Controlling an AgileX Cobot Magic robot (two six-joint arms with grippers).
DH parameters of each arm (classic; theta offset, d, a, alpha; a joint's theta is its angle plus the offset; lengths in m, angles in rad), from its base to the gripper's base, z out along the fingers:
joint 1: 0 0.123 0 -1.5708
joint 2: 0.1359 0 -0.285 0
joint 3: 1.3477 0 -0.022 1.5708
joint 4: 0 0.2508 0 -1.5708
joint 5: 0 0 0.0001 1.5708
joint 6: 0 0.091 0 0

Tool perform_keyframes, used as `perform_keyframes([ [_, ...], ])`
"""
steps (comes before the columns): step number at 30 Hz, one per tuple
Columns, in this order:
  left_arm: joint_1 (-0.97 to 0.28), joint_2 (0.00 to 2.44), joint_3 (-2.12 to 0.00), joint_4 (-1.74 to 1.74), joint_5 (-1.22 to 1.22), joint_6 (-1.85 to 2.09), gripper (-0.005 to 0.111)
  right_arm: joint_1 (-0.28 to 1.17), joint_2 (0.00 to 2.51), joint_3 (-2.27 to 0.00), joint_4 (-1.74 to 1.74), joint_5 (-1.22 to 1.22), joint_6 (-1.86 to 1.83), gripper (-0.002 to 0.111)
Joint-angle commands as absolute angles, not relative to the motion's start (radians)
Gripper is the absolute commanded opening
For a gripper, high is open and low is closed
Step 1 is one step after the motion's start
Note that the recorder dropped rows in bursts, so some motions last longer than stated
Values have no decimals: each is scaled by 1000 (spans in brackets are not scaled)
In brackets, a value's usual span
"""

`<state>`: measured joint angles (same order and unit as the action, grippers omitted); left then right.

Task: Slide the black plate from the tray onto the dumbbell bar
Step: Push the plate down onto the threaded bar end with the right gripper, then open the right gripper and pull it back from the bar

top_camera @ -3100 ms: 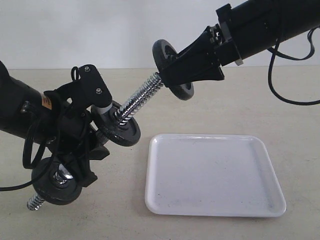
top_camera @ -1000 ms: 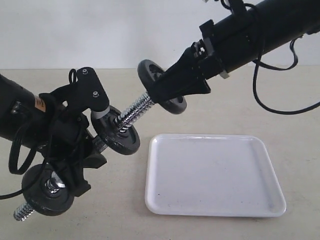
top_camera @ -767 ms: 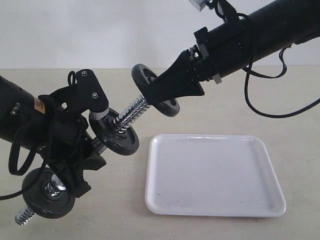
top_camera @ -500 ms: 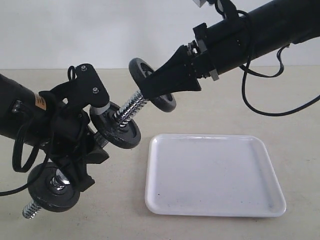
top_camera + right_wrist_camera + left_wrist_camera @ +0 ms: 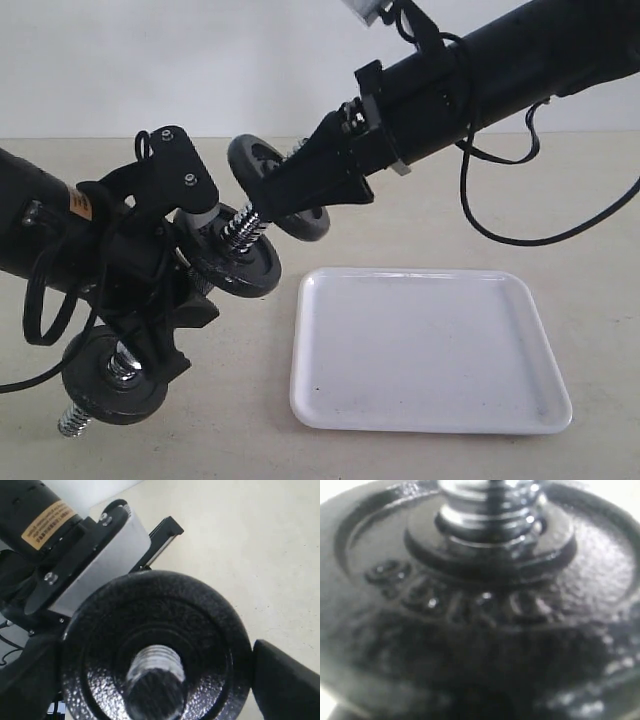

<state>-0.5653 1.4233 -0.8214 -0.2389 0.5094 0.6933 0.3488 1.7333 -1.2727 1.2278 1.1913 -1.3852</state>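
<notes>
The black plate (image 5: 248, 160) is off the tray and threaded on the dumbbell bar (image 5: 240, 231), held by its rim in my right gripper (image 5: 283, 197). In the right wrist view the bar's threaded end (image 5: 155, 666) pokes through the plate's (image 5: 200, 610) centre hole, with a finger (image 5: 285, 680) against the rim on each side. My left gripper (image 5: 165, 300) is shut on the bar's handle between two other black discs, one high (image 5: 240, 268) and one low (image 5: 112, 380). The bar slants up to the right. A short stretch of thread separates the held plate from the upper disc. The white tray (image 5: 430, 345) holds nothing.
The left wrist view is filled by a blurred close-up of a black disc (image 5: 480, 630) and the chrome bar (image 5: 490, 505). A black cable (image 5: 520, 225) hangs from the right arm above the tray's far side. The tabletop is beige.
My right gripper has carried the black plate down and left along the bar's thread, closer to the upper disc. The left arm and bar shifted slightly.
</notes>
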Motion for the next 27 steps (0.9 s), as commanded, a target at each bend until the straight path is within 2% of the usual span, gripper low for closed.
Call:
perform_keyframes([
  [1,-571,1368,-861,-271,77,685,4,370,1719,-1279,1293,1216,-1397,0],
  [27,-569,1368,-861,-271,56,657,4,439,1815,-1279,1312,1190,-1420,0],
])
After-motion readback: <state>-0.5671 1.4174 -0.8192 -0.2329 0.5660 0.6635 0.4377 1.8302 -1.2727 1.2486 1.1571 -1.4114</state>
